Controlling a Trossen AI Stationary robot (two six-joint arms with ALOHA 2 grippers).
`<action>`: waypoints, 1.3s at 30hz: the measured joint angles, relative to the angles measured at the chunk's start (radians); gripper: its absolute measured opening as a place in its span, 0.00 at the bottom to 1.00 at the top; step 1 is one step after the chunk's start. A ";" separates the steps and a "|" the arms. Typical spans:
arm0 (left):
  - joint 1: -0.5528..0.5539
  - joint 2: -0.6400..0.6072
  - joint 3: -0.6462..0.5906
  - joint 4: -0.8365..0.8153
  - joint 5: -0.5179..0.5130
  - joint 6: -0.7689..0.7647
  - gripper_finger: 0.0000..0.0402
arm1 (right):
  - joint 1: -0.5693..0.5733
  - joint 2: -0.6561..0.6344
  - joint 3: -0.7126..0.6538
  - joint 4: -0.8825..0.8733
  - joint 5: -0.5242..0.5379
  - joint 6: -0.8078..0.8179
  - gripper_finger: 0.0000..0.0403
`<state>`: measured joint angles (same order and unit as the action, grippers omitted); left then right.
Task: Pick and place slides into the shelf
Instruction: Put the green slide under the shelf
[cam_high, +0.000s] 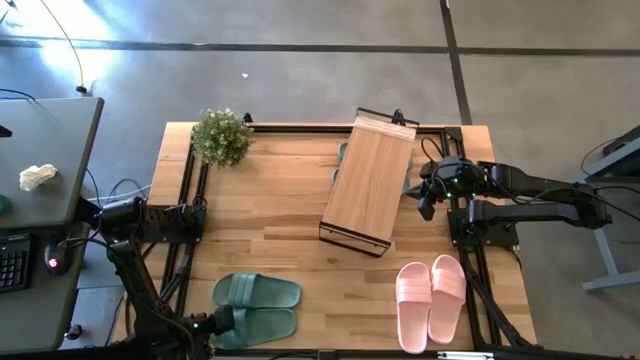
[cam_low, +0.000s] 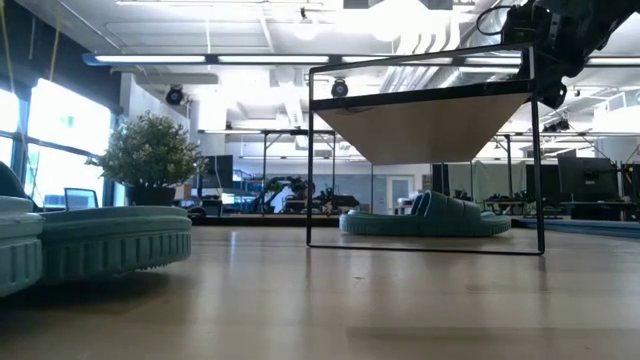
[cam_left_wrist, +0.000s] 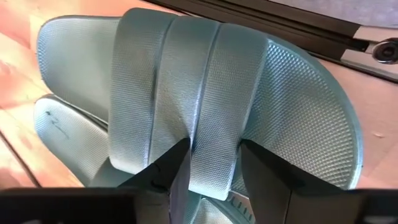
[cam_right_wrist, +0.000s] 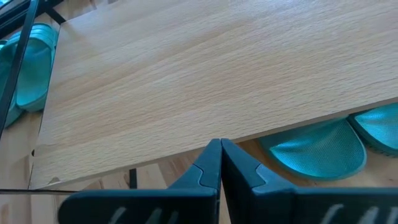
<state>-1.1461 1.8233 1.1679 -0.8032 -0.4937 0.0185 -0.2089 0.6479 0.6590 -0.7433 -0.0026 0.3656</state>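
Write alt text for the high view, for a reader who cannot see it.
Top-down view of a wooden table with a light-wood shelf near its middle, green slides partly hidden under it. A green pair lies front left beside the left hand, a pink pair front right; the right hand is beside the shelf.

Shelf (cam_high: 366, 180) mid-table over two slides (cam_low: 425, 215) (plant (cam_high: 221, 136) behind-left), other pairs (cam_high: 256, 305) at front corners

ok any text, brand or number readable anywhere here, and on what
None can be read.
Green slide, footbed of its neighbour: a small dark mark, too small to read.
Shelf top: bare wood grain, no label.
Pink slides: no print visible.
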 joint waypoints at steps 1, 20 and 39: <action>0.000 0.000 0.000 0.000 -0.002 0.000 0.31 | 0.000 0.000 0.000 0.000 0.000 0.000 0.00; -0.026 0.039 0.037 -0.106 -0.010 -0.023 0.23 | 0.000 0.000 0.000 0.000 0.006 0.019 0.00; -0.073 0.098 0.127 -0.197 -0.013 -0.024 0.23 | 0.000 0.001 0.000 0.000 0.024 0.019 0.00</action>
<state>-1.2195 1.9217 1.2949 -1.0000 -0.5071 -0.0053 -0.2089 0.6485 0.6590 -0.7429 0.0216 0.3847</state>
